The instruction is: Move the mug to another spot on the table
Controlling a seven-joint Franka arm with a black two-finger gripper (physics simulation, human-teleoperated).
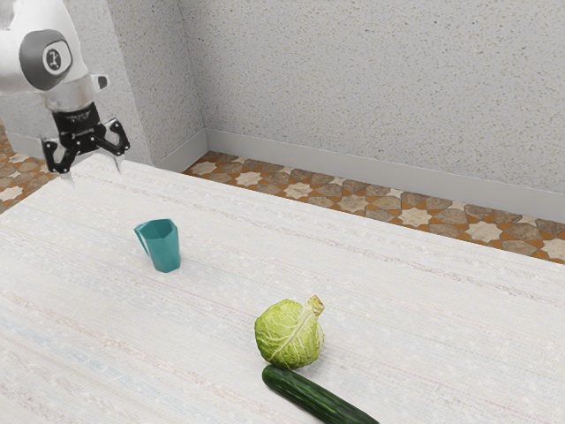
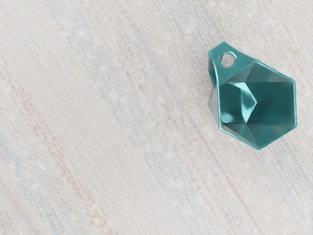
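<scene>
A teal faceted mug stands upright on the pale wooden table, toward the exterior view's left. From the wrist camera I look down into the mug, its small handle ring pointing away from its open mouth. My black gripper hangs open in the air above the table's far left corner, up and to the exterior view's left of the mug, with nothing between its fingers.
A green cabbage sits near the table's front, with a dark green cucumber lying just in front of it. A speckled wall and tiled floor lie beyond the table's far edge.
</scene>
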